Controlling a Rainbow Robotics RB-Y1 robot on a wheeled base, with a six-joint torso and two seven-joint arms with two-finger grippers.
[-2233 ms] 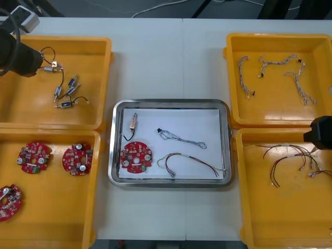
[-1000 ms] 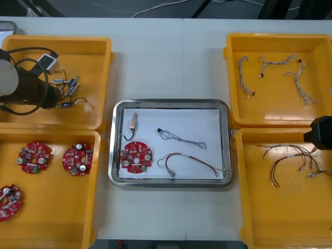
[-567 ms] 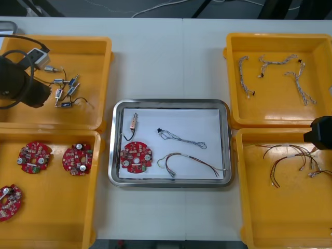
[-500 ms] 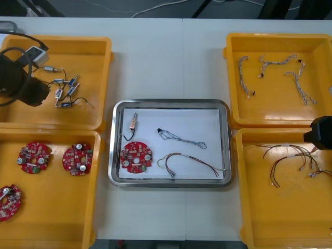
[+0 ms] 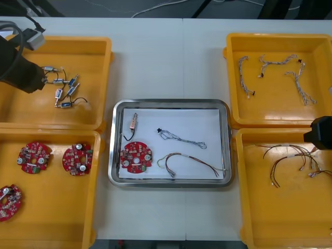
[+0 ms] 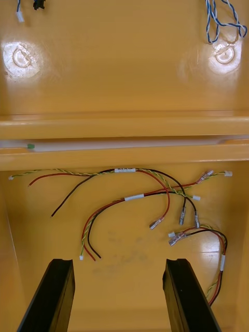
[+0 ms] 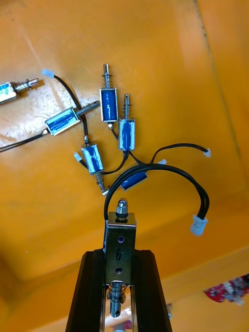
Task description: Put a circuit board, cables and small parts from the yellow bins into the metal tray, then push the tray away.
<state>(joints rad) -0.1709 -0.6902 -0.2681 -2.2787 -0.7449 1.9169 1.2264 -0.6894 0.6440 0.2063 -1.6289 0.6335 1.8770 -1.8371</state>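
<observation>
The left gripper (image 7: 120, 262) pinches 1 small metal part (image 7: 120, 236), its black lead curling off, over the far left bin (image 5: 89, 57). Loose parts (image 7: 109, 104) lie just beyond its fingertips. Off to its right, the tray (image 5: 168, 102) holds 1 board (image 5: 136, 157), 1 tray part (image 5: 133, 122) and 2 cables (image 5: 181, 138). The right gripper (image 6: 116, 270), fingers spread, hovers over the near right bin (image 6: 46, 233), with red and yellow cables (image 6: 135, 197) just ahead of its fingers.

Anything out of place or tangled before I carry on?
Nothing stands out. The left tool holds a small part over the far left bin, its black cable looping loose. The board and cables lie inside the tray. The right tool hovers open over the near right bin.
</observation>
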